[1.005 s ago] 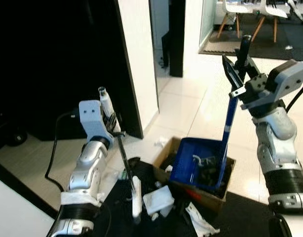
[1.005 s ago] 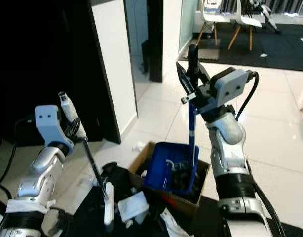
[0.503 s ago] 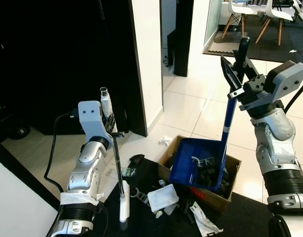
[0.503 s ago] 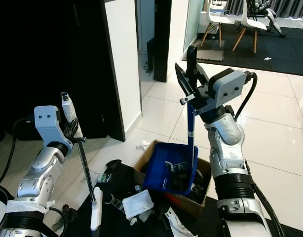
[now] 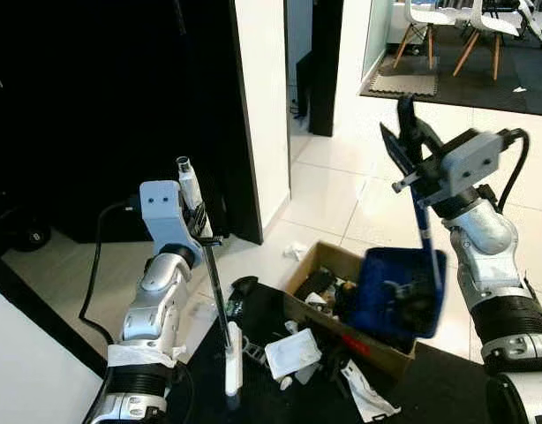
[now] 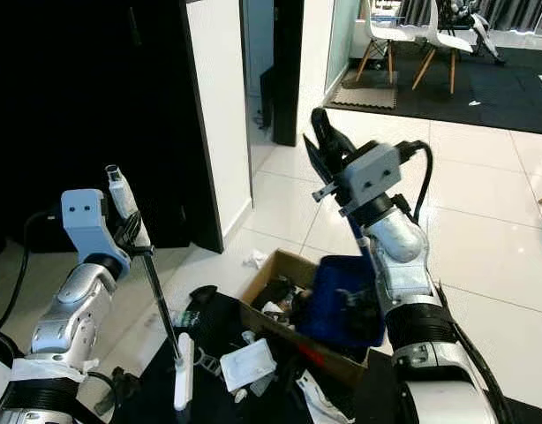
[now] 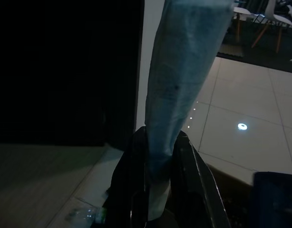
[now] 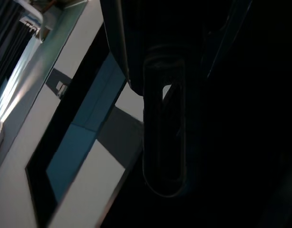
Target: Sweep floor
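Over the cardboard box (image 5: 342, 305) the blue dustpan (image 5: 402, 294) is held by its handle in the clamped right gripper (image 5: 410, 150), seemingly at the emptying step, while the broom (image 5: 220, 327) is gripped by the left gripper (image 5: 199, 212), head on dark mat (image 5: 262, 389) beside scattered litter (image 5: 290, 352); next, remaining scraps need gathering; no writing is legible.
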Robot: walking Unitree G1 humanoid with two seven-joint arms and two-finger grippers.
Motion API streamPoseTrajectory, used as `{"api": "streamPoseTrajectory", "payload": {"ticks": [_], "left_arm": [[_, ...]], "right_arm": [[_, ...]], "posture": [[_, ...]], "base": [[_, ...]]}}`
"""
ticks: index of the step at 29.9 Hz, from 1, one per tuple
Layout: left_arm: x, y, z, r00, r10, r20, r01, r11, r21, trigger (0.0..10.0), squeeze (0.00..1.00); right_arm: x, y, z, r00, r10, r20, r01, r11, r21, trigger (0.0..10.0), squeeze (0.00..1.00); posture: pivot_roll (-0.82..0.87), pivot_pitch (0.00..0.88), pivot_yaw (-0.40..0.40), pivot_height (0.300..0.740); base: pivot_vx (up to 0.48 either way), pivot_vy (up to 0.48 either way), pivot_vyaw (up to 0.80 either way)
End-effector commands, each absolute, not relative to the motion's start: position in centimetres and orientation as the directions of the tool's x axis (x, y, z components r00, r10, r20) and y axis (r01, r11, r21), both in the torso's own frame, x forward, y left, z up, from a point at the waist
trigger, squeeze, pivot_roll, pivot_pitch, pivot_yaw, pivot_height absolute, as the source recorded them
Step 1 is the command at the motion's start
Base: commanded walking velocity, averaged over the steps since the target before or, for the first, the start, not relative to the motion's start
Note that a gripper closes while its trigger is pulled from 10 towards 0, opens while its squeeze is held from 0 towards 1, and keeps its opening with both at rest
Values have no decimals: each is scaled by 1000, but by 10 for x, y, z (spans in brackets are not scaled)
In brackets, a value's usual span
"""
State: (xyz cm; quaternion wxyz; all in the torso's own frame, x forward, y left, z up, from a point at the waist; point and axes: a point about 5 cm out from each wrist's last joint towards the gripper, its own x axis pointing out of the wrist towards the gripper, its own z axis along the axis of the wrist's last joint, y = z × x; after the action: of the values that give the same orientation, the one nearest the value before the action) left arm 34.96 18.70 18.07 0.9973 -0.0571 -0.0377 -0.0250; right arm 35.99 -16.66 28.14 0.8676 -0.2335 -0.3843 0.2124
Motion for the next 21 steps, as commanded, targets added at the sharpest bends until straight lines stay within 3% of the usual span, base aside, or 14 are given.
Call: {"api": "streamPoseTrajectory", "payload": {"ticks": [1, 12, 17, 21], "left_arm": [[345, 196, 186, 993, -18, 113, 29, 995, -93, 10000, 0], [331, 211, 187, 992, 33, 122, -24, 997, -78, 10000, 0], [324, 220, 187, 990, 65, 126, -56, 996, -75, 10000, 0], [321, 222, 188, 989, 72, 126, -63, 995, -76, 10000, 0]], "right_arm": [[358, -156, 293, 551, 594, 585, -167, 766, -620, 10000, 0], [365, -126, 288, 498, 698, 515, -232, 679, -697, 10000, 0], [364, -105, 283, 431, 809, 400, -214, 522, -826, 10000, 0], [365, -102, 283, 417, 838, 351, -188, 458, -869, 10000, 0]], "posture": [[-16, 92, 72, 740], [60, 90, 42, 740], [81, 82, 32, 740], [81, 77, 30, 740]], "base": [[0, 0, 0], [0, 0, 0], [0, 0, 0], [0, 0, 0]]}}
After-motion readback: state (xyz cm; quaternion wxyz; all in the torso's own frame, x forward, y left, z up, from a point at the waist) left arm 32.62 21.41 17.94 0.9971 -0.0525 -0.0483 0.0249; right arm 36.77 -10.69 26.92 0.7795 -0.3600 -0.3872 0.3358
